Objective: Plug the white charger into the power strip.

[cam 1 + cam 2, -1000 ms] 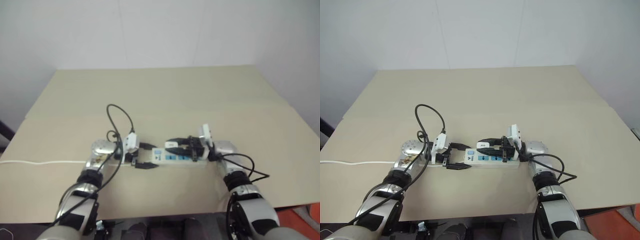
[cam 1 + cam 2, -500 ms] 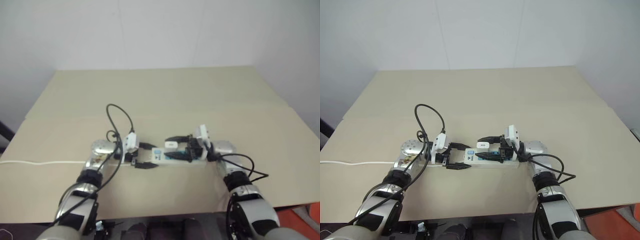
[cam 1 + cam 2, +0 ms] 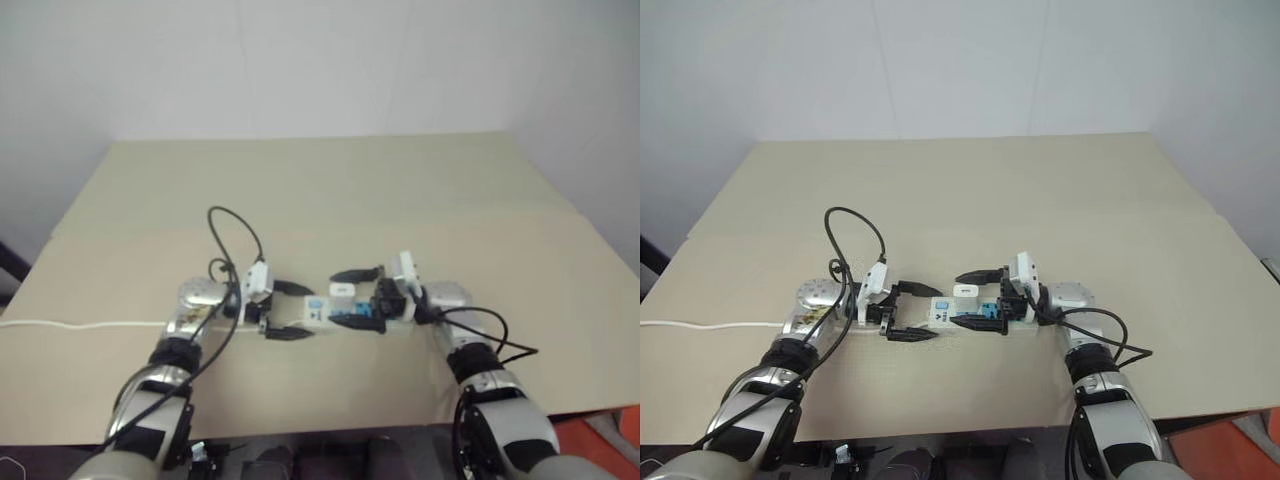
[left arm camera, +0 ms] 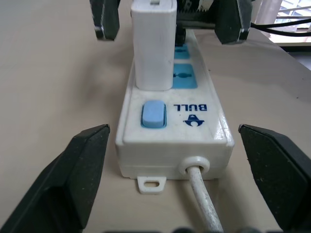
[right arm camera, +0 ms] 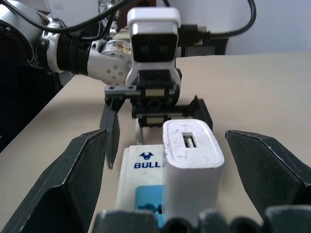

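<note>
A broad beige tabletop [image 3: 330, 190] fills the scene, matte and plain, with a faint seam running across it about midway and a second line angling off toward its far right corner. Behind it rises a bare white wall [image 3: 300, 60]; at the lower right, past the tabletop's edge, a patch of orange-red floor [image 3: 600, 440] shows.

Near the front edge, roughly centred, the power strip [image 3: 975, 315] lies flat along the tabletop, its length running from one arm to the other. Its thin white cord [image 3: 80, 324] leaves the end nearer the left arm and trails off over the left edge of the surface. In the left wrist view that end carries a light blue switch [image 4: 153, 114] and the blue printed word BULL, with blue socket faces beyond.

The white charger [image 4: 153, 43] stands upright on the strip, seated in the socket just past the switch, its top face showing a small slot in the right wrist view.

The left claw [image 3: 912, 311] faces the cord end of the strip with its two black fingers spread wide, one on each side and clear of the casing. The right claw [image 3: 978, 297] faces it from the other end, fingers likewise spread apart either side of the charger, gripping nothing.
</note>
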`<move>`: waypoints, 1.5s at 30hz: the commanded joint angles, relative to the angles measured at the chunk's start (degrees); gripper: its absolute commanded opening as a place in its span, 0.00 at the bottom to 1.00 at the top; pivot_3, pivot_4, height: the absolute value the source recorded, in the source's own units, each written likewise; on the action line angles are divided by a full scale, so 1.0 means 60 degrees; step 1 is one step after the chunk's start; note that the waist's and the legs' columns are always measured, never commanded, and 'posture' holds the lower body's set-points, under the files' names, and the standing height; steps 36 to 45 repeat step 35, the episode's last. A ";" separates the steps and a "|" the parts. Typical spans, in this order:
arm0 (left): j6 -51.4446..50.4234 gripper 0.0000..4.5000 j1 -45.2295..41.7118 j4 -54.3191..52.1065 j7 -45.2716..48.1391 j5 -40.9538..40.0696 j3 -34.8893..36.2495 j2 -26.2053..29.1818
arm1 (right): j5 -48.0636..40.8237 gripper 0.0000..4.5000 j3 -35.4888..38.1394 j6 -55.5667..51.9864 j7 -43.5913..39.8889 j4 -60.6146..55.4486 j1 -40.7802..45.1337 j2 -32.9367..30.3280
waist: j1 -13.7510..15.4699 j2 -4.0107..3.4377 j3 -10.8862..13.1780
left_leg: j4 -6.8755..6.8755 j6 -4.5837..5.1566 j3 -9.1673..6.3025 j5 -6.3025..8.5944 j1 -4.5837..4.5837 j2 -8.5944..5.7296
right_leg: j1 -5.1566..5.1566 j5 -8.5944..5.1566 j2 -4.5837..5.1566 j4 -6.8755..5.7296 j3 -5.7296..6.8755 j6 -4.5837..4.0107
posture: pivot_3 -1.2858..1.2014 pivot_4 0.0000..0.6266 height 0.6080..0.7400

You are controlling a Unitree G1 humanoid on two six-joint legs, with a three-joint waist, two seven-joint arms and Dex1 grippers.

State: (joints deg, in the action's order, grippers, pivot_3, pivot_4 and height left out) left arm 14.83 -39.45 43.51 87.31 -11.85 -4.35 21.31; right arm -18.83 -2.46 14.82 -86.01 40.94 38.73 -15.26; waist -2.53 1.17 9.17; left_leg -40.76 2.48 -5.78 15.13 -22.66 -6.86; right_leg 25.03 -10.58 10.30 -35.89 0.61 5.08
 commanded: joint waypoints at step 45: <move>-0.2863 1.00 0.3261 -0.5855 -0.0168 -0.3018 0.2418 0.4090 | -0.1645 1.00 0.2596 -0.2653 -0.0888 -0.5848 -0.3190 -0.8147 | 0.0255 -0.0027 0.0020 | 0.0138 -0.0002 0.0031 0.0001 -0.0005 0.0038 | 0.0021 -0.0007 -0.0011 0.0120 -0.0001 -0.0025 | 0.52 0.24 1.00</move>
